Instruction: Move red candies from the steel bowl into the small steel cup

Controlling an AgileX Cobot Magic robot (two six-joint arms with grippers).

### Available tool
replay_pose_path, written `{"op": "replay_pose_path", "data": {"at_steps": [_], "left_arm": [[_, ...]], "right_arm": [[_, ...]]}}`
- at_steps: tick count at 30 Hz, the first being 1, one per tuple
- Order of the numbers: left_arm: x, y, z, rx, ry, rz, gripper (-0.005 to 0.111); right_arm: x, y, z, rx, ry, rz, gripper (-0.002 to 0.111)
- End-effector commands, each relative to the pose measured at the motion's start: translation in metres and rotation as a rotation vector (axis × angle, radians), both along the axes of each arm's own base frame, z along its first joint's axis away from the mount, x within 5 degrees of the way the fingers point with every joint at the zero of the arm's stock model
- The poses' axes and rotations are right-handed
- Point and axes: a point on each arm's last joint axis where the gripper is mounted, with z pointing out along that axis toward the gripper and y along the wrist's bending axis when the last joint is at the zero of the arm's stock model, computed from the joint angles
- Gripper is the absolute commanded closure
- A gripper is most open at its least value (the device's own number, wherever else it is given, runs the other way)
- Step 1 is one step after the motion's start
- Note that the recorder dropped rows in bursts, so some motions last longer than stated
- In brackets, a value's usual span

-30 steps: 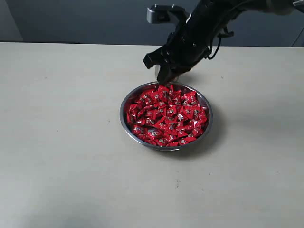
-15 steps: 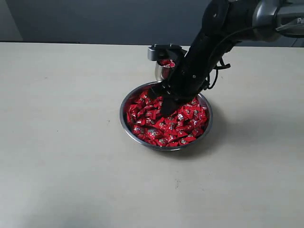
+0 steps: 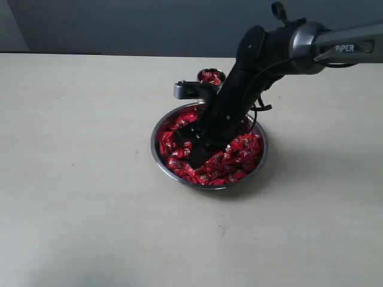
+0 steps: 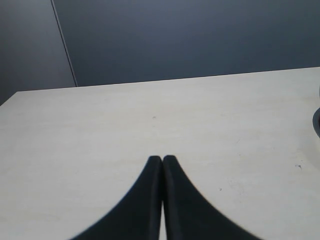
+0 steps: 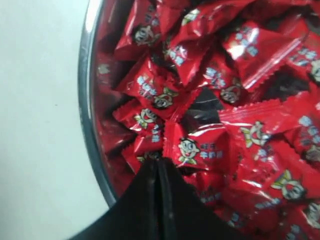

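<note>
**Right gripper down over the bowl, fingers closed**

Nearest the exterior camera lay bare pale table (image 3: 90, 227).

Next came the steel bowl (image 3: 157, 156), heaped with the red candies (image 3: 239, 156). The right wrist view caught its rim (image 5: 87, 100) and the wrappers close up (image 5: 200, 150). Each wrapper carried a small cartoon face with pale characters beside it. The characters were too small and creased to read.

Right gripper (image 3: 194, 162): its tips were just over the pile at about 7 o'clock from the bowl's centre. The wrist view showed the two black fingers (image 5: 159, 165) pressed flush together with only a seam between them. The tips were above the candies near the rim. I could not tell whether any wrapper was pinched.

Past the bowl, at its 12 o'clock and just beside the rim, stood the small steel cup (image 3: 199, 76), upright. Red candies showed in its mouth.

The right arm (image 3: 275, 51) came in from about 2 o'clock, sloping down over the bowl. White lettering on its grey tube read "PIPER" (image 3: 344, 48).

A dark wall (image 3: 119, 24) closed off the far table edge.

Left gripper (image 4: 162, 160): it was seen only from its own wrist. The fingers were closed tip to tip, holding nothing, above open table (image 4: 100, 125).
</note>
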Motion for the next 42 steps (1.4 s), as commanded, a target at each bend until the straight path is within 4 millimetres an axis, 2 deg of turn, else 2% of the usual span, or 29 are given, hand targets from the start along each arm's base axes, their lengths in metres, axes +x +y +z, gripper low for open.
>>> {"op": "replay_pose_path", "data": {"at_steps": [1, 4, 8, 10, 19, 35, 37, 42], "left_arm": [[-0.001, 0.0, 0.003, 0.001, -0.018, 0.003, 0.106], [-0.001, 0.0, 0.003, 0.001, -0.018, 0.003, 0.106], [-0.001, 0.0, 0.003, 0.001, -0.018, 0.003, 0.106], [-0.001, 0.0, 0.003, 0.001, -0.018, 0.003, 0.106], [-0.001, 0.0, 0.003, 0.001, -0.018, 0.003, 0.106], [-0.001, 0.0, 0.003, 0.001, -0.018, 0.003, 0.106], [-0.001, 0.0, 0.003, 0.001, -0.018, 0.003, 0.106], [-0.001, 0.0, 0.003, 0.001, -0.018, 0.003, 0.106]], "right_arm": [[-0.003, 0.005, -0.009, -0.005, -0.002, 0.022, 0.109], [-0.002, 0.005, -0.009, -0.002, -0.02, 0.014, 0.098], [0.001, 0.005, -0.01, -0.006, -0.053, 0.01, 0.073], [0.003, 0.004, -0.011, -0.02, -0.072, -0.005, 0.067], [0.013, 0.001, -0.013, -0.068, -0.174, -0.04, 0.066], [0.012, 0.004, -0.018, -0.048, -0.144, -0.068, 0.066], [0.012, 0.003, -0.018, -0.05, -0.139, -0.065, 0.07], [0.011, 0.003, -0.018, -0.057, -0.126, -0.056, 0.092]]}}
